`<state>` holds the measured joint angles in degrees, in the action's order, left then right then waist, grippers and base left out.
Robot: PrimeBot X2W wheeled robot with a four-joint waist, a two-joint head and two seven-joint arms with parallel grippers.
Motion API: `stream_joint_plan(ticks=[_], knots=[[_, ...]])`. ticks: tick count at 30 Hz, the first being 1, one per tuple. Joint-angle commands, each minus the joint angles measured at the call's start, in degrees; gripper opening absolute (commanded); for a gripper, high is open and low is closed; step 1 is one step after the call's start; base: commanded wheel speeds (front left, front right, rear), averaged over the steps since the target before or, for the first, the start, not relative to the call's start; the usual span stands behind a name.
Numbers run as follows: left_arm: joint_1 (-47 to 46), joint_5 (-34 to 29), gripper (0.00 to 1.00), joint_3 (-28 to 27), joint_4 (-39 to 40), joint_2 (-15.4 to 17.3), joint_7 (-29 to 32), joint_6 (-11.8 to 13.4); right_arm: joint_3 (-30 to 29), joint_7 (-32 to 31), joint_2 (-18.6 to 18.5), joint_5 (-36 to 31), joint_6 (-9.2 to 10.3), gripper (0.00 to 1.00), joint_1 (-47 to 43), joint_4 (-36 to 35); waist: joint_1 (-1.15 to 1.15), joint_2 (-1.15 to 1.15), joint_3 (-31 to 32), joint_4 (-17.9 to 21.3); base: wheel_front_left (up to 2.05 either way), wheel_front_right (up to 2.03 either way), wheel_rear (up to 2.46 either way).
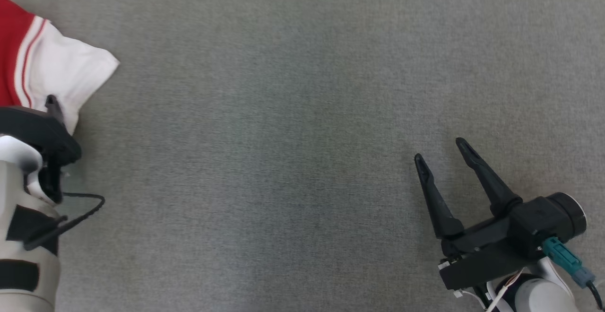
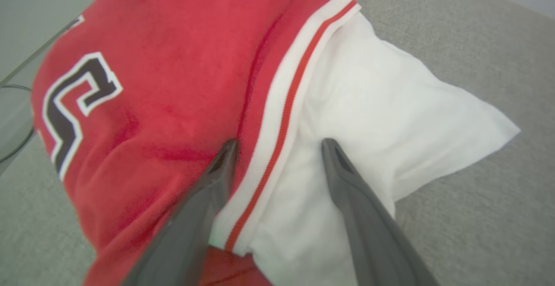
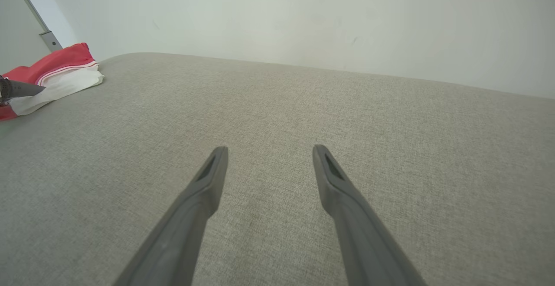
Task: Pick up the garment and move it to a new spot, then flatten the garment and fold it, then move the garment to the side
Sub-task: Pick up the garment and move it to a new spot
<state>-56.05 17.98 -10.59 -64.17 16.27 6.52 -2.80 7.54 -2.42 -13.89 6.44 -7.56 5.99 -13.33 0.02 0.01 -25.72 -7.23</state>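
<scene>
Left end effector [image 2: 279, 144] gapes over numbered garment [image 2: 164, 60].

The red panel of the garment [image 2: 173, 82] carries 1 full block character [image 2: 76, 104] and part of a second, black with a white outline. The full one reads as 5 or S; which cannot be determined.

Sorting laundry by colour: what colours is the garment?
Garment: red and white, red-striped white band between. Best in left wrist view.

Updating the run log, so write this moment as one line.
phase: pre-grasp | left gripper: open, poised over garment, not gripping | right gripper: open, above grey surface
</scene>
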Motion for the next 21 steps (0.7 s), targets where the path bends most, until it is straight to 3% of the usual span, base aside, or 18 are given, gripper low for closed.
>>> stream_joint_plan(ticks=[1,3,5,6,13,21], knots=[[-0.39,0.42,1.0,0.04,-0.66,0.01,0.71,0.01,0.28,0.28,0.43,-0.29,0.12,1.0,0.73,-0.1,-0.02,-0.01,-3.53,2.9,0.0,0.0,0.0],[-0.27,0.71,1.0,0.04,-2.07,-0.01,1.87,0.38,0.85,0.63,0.85,0.02,0.12,1.0,1.14,0.34,-0.02,-0.01,-3.2,2.8,0.0,0.0,0.0],[0.08,0.67,0.47,0.38,-3.33,0.1,2.83,0.37,1.31,1.08,1.08,0.43,0.12,1.0,1.39,0.96,-0.02,-0.01,-2.42,2.7,0.0,0.0,0.0],[0.05,0.64,0.0,0.55,-3.74,0.24,3.26,0.25,1.45,1.27,1.22,0.47,0.12,1.0,1.57,1.37,-0.02,-0.01,-1.98,2.61,0.0,0.0,0.0],[-0.1,-0.17,0.0,1.95,-4.59,3.34,4.83,-1.2,2.26,3.11,2.34,1.19,0.12,1.0,1.99,4.55,-0.02,-0.01,3.08,1.81,0.0,0.0,0.0],[-2.45,-2.74,0.0,5.09,1.64,7.48,1.93,-2.74,3.36,6.49,5.2,2.44,0.12,1.0,1.4,9.69,-0.02,-0.01,11.07,1.14,0.0,0.0,0.0]])
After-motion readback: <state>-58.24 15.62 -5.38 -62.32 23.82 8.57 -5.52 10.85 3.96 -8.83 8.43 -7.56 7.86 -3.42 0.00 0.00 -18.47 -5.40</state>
